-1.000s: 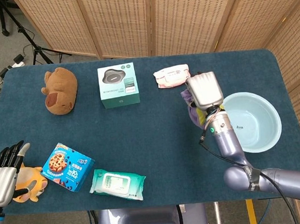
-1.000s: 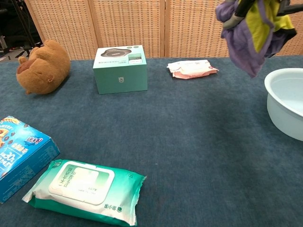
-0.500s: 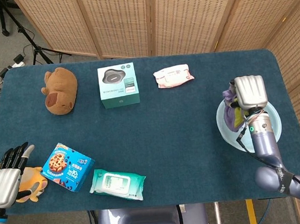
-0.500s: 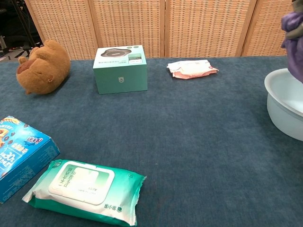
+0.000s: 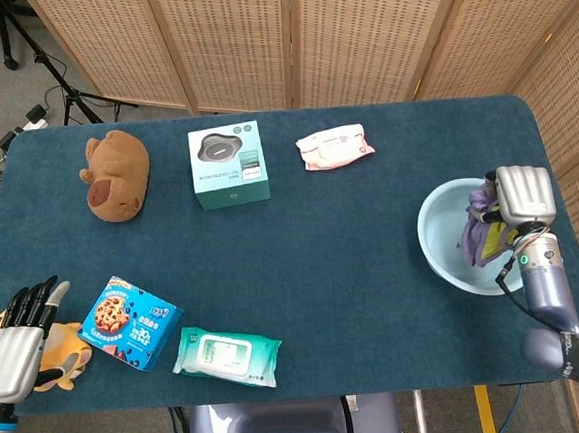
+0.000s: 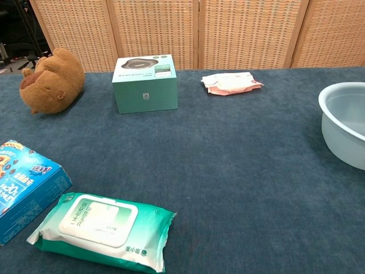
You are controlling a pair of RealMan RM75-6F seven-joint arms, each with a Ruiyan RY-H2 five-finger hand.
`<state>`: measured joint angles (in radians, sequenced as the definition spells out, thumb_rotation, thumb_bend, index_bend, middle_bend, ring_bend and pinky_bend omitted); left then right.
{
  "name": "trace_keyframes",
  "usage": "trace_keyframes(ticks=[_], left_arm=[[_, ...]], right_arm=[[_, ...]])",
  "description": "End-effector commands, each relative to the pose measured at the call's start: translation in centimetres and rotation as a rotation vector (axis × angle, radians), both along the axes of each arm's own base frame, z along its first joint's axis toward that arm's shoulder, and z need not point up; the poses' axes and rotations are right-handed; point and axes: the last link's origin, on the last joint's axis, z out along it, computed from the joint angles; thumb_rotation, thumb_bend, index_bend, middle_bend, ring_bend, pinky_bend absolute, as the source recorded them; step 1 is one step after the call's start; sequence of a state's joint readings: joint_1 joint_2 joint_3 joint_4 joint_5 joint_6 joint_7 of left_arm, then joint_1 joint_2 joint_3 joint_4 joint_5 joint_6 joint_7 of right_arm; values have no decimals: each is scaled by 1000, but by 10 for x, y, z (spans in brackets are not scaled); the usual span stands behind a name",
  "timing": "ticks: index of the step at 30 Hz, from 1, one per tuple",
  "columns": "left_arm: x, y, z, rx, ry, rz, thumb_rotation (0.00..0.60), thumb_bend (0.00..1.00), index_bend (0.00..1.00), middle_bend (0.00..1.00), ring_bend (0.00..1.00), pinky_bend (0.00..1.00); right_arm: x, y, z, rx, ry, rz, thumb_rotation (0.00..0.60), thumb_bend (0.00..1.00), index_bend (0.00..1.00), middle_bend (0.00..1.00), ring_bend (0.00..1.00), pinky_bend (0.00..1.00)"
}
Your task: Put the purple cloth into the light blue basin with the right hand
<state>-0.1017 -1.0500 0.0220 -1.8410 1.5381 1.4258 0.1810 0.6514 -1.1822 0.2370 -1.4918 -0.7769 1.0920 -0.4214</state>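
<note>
Right hand over basin, fingers holding cloth hanging inside. Step: release. Next: open fingers, lift clear. Left hand idle, fingers apart, empty.

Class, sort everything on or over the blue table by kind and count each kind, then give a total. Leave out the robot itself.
Soft toys: 2, brown bear, orange toy
Boxes: 2, teal box, biscuit box
Wipes packs: 2, pink pack, green pack
Basins: 1, light blue basin
Cloths: 1, purple cloth
Total: 8
</note>
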Motion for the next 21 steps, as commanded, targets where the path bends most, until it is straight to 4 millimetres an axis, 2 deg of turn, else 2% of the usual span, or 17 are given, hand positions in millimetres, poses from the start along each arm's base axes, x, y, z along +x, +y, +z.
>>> trace_keyframes(ticks=[1,3,5,7,9,11,14,21], left_arm=[[0,0,0,1,1,1,600,185,0,0,0,0],[0,0,0,3,1,3,600,185,0,0,0,0],[0,0,0,3,1,3,600,185,0,0,0,0],[0,0,0,3,0,3,600,185,0,0,0,0],[-1,0,0,2,0,3,600,185,0,0,0,0],[-1,0,0,3,0,3,600,185,0,0,0,0],[-1,0,0,4,-2,3,600,185,0,0,0,0],[-1,0,1,6,-2,3,600,185,0,0,0,0]], right_arm=[[-7,1,-6,12,-7,-8,600,224,714,526,516,732],[-10,1,-9,21,-9,-13,600,181,652,432,433,654],[-12,2,-12,32,-16,-20,600,130,504,271,259,468],[-15,4,-14,50,-33,-34,600,96,386,145,112,336],[-15,3,-14,53,-43,-35,600,66,288,46,21,226],[-16,3,-14,51,-43,-34,600,47,173,1,0,108],[-17,4,-15,57,-43,-44,600,23,72,0,0,15],[-15,4,-12,34,-48,-44,600,2,36,0,0,0]])
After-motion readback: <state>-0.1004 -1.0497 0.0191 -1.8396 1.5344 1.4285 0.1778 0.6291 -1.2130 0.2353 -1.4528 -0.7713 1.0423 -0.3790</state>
